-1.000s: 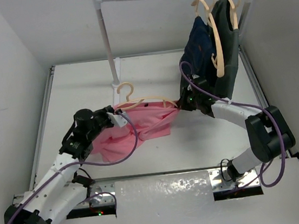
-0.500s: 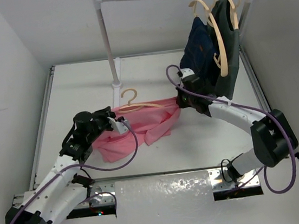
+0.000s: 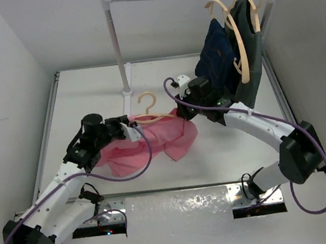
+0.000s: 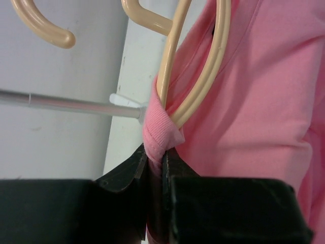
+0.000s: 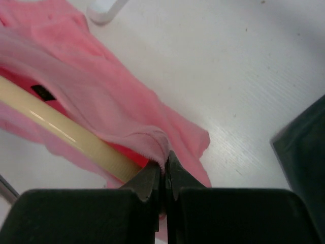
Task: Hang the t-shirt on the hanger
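The pink t-shirt is bunched on the table between my two grippers, with the tan plastic hanger partly inside it, its hook sticking out toward the rack. My left gripper is shut on the shirt's ribbed collar, and the hanger's arms pass through the collar. My right gripper is shut on a fold of the shirt's edge, right beside the hanger's arm, which lies under the cloth.
A white clothes rack stands at the back. A navy garment and a dark grey-green garment hang on like hangers at its right end, just behind my right arm. The rack's foot is near the shirt.
My right gripper has moved left and toward the back with the shirt's edge, bunching the cloth over the hanger. The hanger's hook has shifted right and back. My left gripper barely moved.
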